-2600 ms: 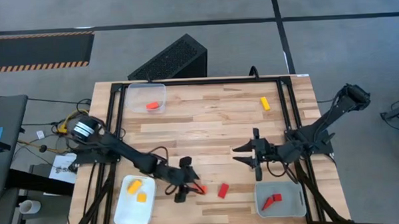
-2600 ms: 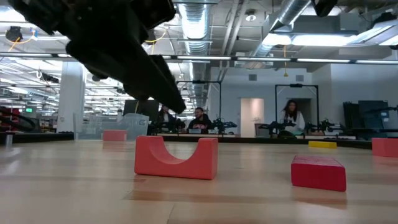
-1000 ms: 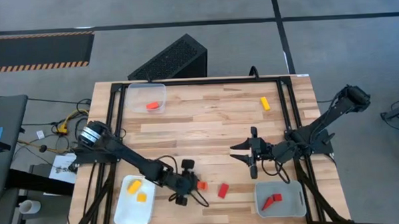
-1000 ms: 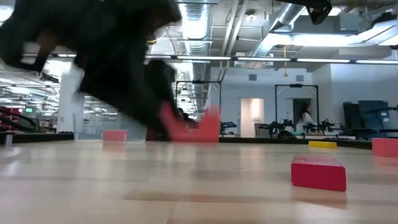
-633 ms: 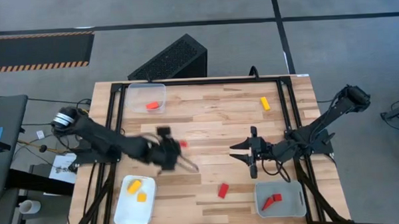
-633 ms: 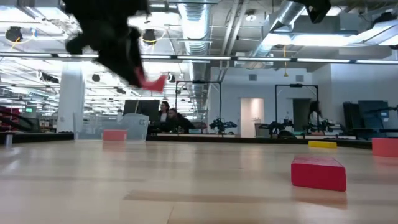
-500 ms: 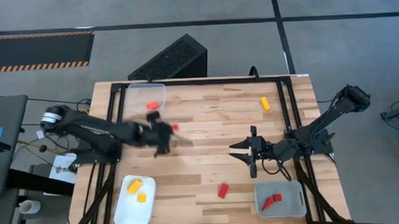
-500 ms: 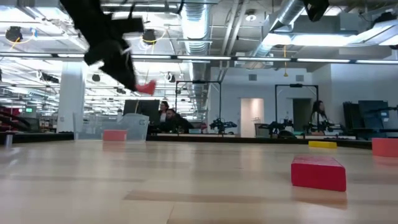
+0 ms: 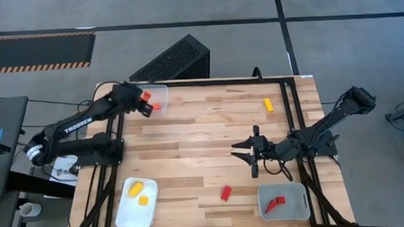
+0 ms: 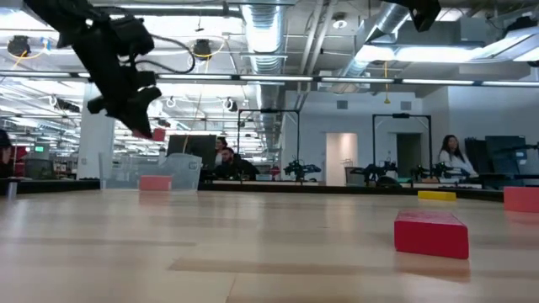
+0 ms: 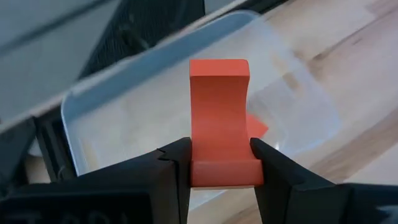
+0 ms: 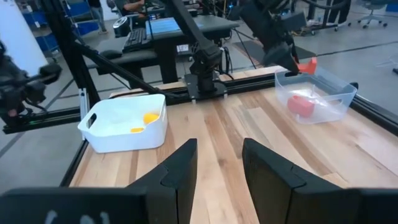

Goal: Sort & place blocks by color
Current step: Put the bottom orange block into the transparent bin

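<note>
Red block (image 11: 219, 121) sits pinched in the left claw (image 9: 145, 100) above the clear tray (image 9: 162, 93) at the desk's far left; released off-centre, it could bounce out. Right claw (image 9: 249, 154) waits, parted and empty.

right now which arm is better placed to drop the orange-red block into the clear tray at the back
Left. The left gripper is shut on the orange-red arch block and hangs right over the clear tray. The right gripper sits open near the table's middle, far from that tray.
</note>
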Controlling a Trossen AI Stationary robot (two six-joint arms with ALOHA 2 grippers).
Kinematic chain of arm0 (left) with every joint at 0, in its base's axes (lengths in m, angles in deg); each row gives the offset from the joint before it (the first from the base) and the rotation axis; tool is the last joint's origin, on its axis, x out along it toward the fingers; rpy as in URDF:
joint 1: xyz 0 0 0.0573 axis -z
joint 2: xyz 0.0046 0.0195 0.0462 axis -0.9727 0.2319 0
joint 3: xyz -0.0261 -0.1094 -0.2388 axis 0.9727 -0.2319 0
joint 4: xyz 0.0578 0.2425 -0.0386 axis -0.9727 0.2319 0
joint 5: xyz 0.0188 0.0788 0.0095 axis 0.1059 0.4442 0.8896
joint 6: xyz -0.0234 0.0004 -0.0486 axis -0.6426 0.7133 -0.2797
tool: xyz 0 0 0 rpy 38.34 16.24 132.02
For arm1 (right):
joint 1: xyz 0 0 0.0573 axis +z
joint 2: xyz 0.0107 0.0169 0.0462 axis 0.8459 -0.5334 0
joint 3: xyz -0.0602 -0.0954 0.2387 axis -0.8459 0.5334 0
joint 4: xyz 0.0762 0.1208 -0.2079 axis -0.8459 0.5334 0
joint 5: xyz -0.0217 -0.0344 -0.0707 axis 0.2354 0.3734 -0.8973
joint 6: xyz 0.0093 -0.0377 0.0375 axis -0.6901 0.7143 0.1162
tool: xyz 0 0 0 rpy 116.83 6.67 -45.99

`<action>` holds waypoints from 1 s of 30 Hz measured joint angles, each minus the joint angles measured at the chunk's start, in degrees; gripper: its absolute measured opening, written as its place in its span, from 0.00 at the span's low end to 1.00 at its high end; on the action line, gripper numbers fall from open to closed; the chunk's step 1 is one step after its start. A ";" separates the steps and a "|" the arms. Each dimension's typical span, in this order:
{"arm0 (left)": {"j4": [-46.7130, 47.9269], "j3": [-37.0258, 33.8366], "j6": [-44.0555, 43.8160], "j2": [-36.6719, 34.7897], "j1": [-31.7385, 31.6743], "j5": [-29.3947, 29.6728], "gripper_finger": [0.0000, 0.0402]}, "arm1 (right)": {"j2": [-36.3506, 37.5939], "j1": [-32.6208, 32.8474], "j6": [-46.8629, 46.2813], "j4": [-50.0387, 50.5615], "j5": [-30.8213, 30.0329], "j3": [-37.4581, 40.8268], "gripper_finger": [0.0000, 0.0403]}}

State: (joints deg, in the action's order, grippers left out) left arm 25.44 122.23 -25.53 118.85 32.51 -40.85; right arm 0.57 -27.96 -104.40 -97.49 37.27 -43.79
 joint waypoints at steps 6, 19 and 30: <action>-0.18 0.00 0.67 6.67 -7.40 -6.05 0.24 | 0.00 0.02 -0.20 0.01 0.00 0.00 0.38; -4.27 0.00 0.84 18.26 -9.39 -5.11 0.52 | 0.00 0.61 -0.20 0.45 -0.07 0.00 0.38; -1.46 3.05 1.53 8.41 -8.16 -11.90 0.62 | 0.00 0.96 -0.22 0.45 -0.11 0.00 0.38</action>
State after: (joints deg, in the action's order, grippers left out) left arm 23.98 125.29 -24.00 127.27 24.34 -52.74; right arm 0.57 -27.00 -104.62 -97.04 37.16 -43.79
